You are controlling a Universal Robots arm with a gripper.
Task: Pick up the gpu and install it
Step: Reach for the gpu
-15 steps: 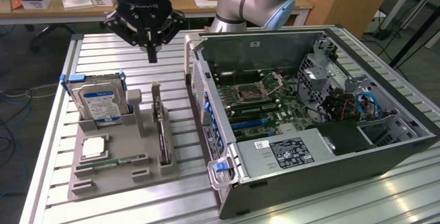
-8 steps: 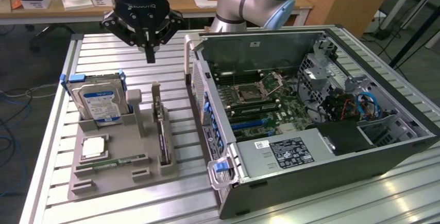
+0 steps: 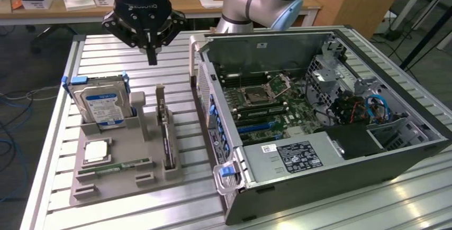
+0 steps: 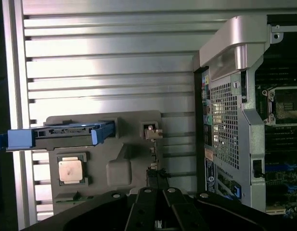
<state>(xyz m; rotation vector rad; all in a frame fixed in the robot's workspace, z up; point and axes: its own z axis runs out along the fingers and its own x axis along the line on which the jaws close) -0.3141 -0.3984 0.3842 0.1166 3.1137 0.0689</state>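
The gpu (image 3: 164, 135) stands on edge in a slot of the grey holder (image 3: 145, 180), a thin card with its metal bracket toward the far end. In the wrist view the gpu (image 4: 154, 174) appears edge-on, just ahead of the fingertips. My gripper (image 3: 151, 60) hangs above the slatted table behind the holder, apart from the card, its fingers shut together with nothing between them. The gripper (image 4: 157, 195) shows as dark fingers meeting at a point.
An open computer case (image 3: 395, 150) lies on the exterior view's right, motherboard (image 3: 268, 100) exposed. The holder also carries a hard drive (image 3: 102, 106) in a blue caddy, a processor chip (image 3: 97, 150) and a memory stick (image 3: 116, 165). Desks stand behind the table.
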